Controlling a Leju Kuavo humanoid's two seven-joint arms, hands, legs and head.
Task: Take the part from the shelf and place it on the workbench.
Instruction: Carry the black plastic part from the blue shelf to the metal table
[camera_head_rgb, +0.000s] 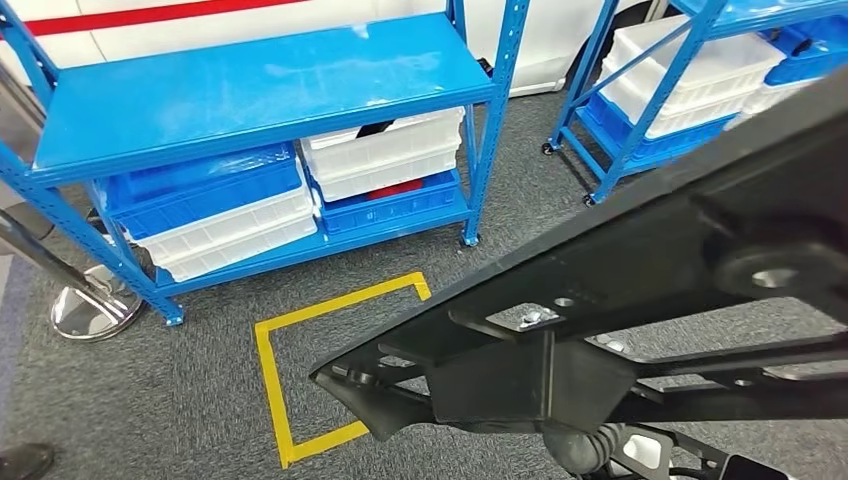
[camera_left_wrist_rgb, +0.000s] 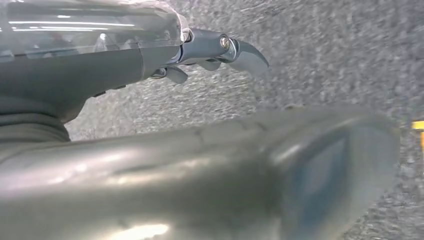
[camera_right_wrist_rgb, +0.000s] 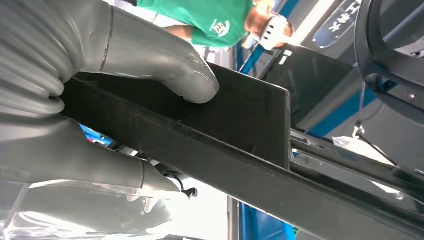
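The part (camera_head_rgb: 640, 290) is seen as matt black, plastic-looking; the shelf (camera_head_rgb: 260, 85) as glossy blue painted metal; the floor (camera_head_rgb: 180, 400) as rough grey carpet; the right hand (camera_right_wrist_rgb: 100, 55) as smooth grey.

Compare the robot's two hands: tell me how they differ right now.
The right hand grips the black part, thumb pressed on its top edge; the left hand holds nothing. The right hand sits against the part; the left hand hangs over grey carpet. Both have grey fingers.

Blue shelf (camera_head_rgb: 260, 85), white and blue bins (camera_head_rgb: 385, 155) on lower tier, grey carpet (camera_head_rgb: 150, 400), yellow tape square (camera_head_rgb: 268, 370)
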